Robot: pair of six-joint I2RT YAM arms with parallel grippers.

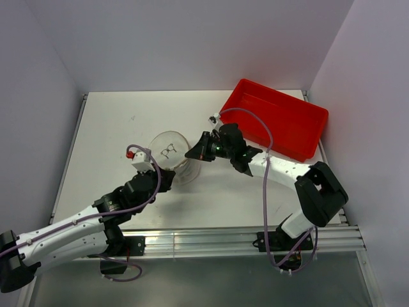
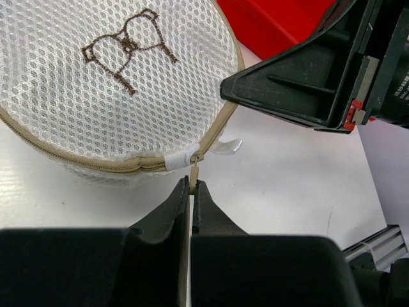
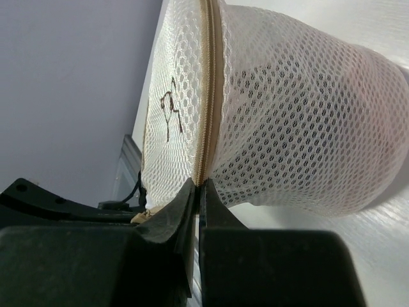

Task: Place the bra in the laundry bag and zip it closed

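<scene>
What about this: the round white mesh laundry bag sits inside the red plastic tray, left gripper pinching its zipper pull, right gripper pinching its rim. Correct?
Not quite: the laundry bag sits on the white table, apart from the red plastic tray, as the top external view shows. The rest holds.

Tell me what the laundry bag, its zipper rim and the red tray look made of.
The laundry bag: soft white mesh, likely synthetic; open holes, translucent. The zipper rim: matte tan fabric tape with fine teeth. The red tray: glossy rigid plastic, apparently; smooth moulded walls.
</scene>
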